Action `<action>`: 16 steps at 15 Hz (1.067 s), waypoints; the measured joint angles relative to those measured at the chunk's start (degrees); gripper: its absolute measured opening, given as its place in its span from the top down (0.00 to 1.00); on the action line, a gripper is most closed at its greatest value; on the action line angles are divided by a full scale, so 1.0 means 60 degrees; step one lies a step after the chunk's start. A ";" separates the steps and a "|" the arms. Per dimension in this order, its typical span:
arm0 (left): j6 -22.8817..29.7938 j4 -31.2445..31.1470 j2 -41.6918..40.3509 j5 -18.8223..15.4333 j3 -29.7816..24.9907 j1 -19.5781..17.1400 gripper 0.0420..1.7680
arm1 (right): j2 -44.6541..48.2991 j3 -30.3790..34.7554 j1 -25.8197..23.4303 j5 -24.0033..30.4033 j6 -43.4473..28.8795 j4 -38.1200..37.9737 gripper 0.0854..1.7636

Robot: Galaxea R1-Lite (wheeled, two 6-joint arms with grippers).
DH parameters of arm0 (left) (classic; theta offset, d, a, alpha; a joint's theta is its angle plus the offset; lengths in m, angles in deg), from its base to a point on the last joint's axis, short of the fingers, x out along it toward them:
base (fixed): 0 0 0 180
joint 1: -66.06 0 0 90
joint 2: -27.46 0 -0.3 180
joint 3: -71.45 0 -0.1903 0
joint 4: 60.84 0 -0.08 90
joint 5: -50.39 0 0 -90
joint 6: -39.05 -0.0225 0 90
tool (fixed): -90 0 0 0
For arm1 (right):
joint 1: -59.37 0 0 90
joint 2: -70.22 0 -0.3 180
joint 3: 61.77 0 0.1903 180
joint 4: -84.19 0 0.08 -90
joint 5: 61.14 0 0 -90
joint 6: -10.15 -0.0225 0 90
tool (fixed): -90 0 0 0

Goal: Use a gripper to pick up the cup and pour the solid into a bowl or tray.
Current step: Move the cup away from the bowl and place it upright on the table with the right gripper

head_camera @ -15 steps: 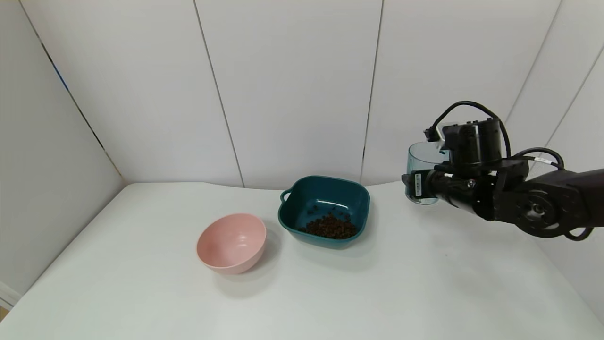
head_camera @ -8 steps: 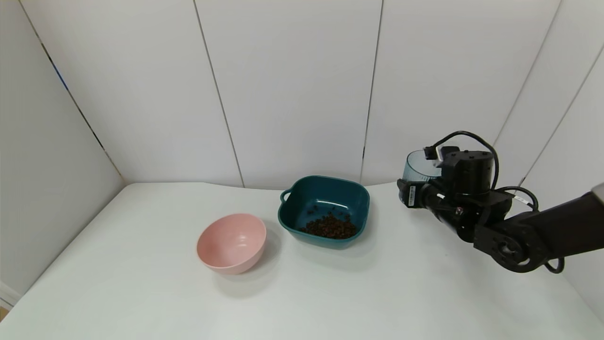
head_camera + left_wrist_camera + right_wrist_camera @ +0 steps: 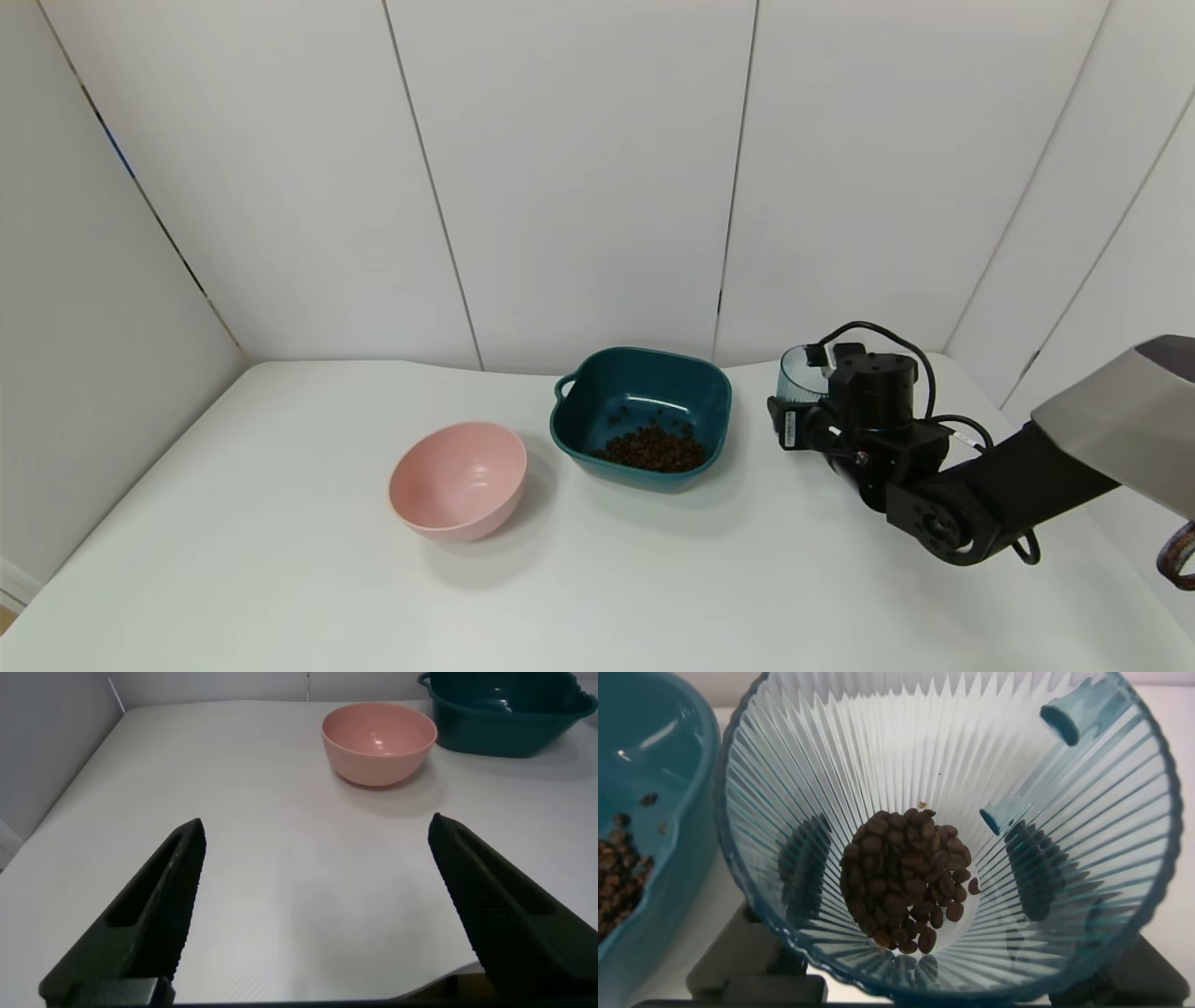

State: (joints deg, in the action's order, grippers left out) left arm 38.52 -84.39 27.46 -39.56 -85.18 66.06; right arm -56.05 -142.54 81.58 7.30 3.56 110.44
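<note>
My right gripper [image 3: 801, 422] is shut on the ribbed blue-grey cup [image 3: 795, 371], which stands upright, low over the table just right of the dark teal dish [image 3: 644, 356]. Whether the cup touches the table I cannot tell. In the right wrist view the cup [image 3: 831, 765] holds a small heap of dark brown beans [image 3: 901, 891], and the gripper [image 3: 915, 868] fingers show as dark shapes through its walls. A heap of beans [image 3: 651, 450] lies in the dish, also seen in the right wrist view [image 3: 612, 868]. My left gripper [image 3: 316, 826] is open and empty above the table's near left part.
A round pink bowl [image 3: 457, 481] stands left of the teal dish, empty; it also shows in the left wrist view [image 3: 378, 742]. White wall panels close the back and left of the table. The table edge runs close to the right arm.
My right arm has come down and slightly left with the cup, from well above the table to low beside the teal dish. The cup stays upright. Bowls have not moved.
</note>
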 joint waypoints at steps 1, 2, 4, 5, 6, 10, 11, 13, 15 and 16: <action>0.0000 0.0000 0.0000 0.0004 0.0000 0.0000 0.03 | -0.0100 -0.0014 0.0008 0.0006 0.0000 0.0012 0.26; 0.0000 0.0000 0.0000 0.0004 0.0000 0.0000 0.03 | -0.0207 -0.0039 0.0000 0.0024 -0.0014 0.0041 0.26; 0.0000 0.0000 0.0000 0.0000 0.0000 0.0000 0.03 | -0.0386 -0.0075 -0.0028 0.0037 -0.0041 0.0069 0.26; 0.0000 0.0000 0.0000 0.0004 0.0000 0.0000 0.03 | -0.0449 -0.0089 -0.0028 0.0043 -0.0041 0.0073 0.26; 0.0000 0.0004 0.0000 0.0004 0.0000 0.0000 0.03 | -0.0492 -0.0098 -0.0014 0.0051 -0.0037 0.0081 0.26; 0.0000 0.0000 0.0000 0.0004 0.0000 0.0000 0.03 | -0.0616 -0.0112 0.0047 0.0057 -0.0045 0.0085 0.26; 0.0000 0.0000 0.0000 0.0004 0.0000 0.0000 0.03 | -0.0628 -0.0112 0.0055 0.0061 -0.0037 0.0081 0.24; 0.0000 0.0000 0.0000 0.0004 0.0000 0.0000 0.03 | -0.0642 -0.0089 0.0051 0.0134 -0.0041 0.0067 0.18; 0.0002 0.0004 0.0000 0.0004 0.0000 0.0000 0.03 | -0.0638 -0.0051 0.0045 0.0211 -0.0028 0.0067 0.15; 0.0000 0.0004 0.0000 0.0004 0.0000 0.0000 0.03 | -0.0634 -0.0028 0.0028 0.0226 -0.0026 0.0067 0.13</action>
State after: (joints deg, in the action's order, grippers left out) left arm 38.52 -84.36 27.46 -39.53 -85.18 66.06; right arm -59.85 -142.71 81.75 8.66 3.41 110.84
